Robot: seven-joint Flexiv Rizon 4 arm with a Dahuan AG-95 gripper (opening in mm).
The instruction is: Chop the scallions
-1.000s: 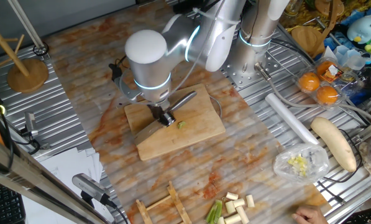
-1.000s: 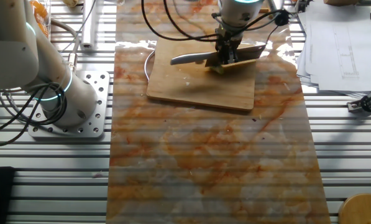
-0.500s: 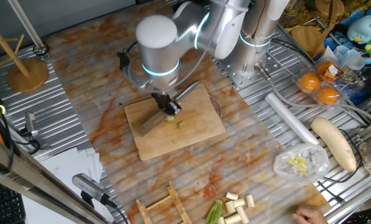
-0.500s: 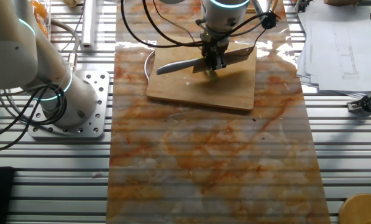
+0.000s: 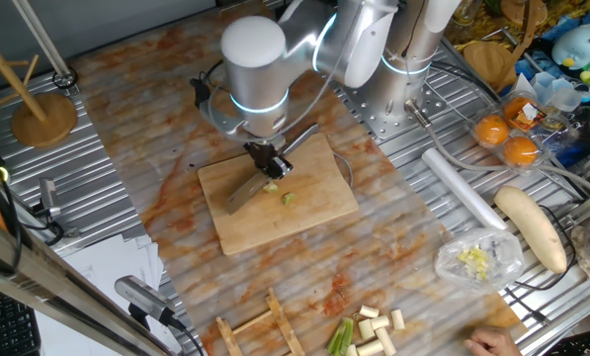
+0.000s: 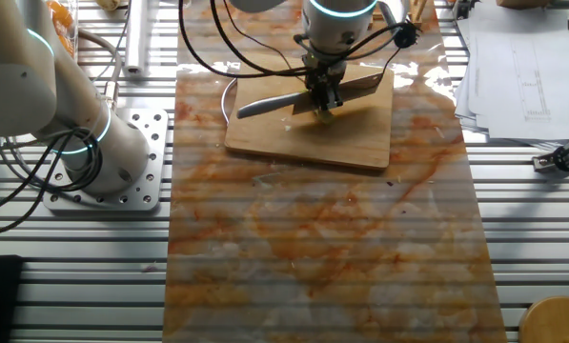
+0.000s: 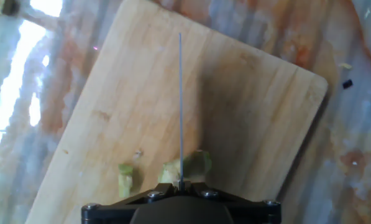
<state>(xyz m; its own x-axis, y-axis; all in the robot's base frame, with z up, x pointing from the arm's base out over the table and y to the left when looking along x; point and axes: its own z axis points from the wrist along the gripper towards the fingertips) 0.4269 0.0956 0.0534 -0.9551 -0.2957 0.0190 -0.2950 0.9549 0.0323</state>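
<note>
A wooden board [image 5: 319, 203] lies mid-table with small green scallions [image 5: 288, 198] on it. My gripper [image 5: 271, 164] hangs just above the board, shut on a knife [image 5: 241, 192] with its blade sloping down to the board. From the other side, the gripper [image 6: 322, 93] holds the knife [image 6: 265, 103] crosswise over a scallion piece [image 6: 324, 116]. In the hand view the blade [image 7: 180, 106] shows edge-on above the gripper [image 7: 180, 186]. It runs through one scallion piece [image 7: 196, 164], and another piece [image 7: 125, 179] lies to its left on the board [image 7: 253, 112].
Cut scallion stalks [image 5: 374, 324] and a hand [image 5: 492, 343] sit at the near edge. On the right lie a plastic bag of chopped bits [image 5: 477, 259], a large pale vegetable [image 5: 532, 227], a white roll [image 5: 463, 186] and oranges [image 5: 507, 138]. A wooden stand [image 5: 40, 111] is far left.
The gripper has carried the knife across the board, from beside the scallion piece to over it, with most of that motion in the first half second.
</note>
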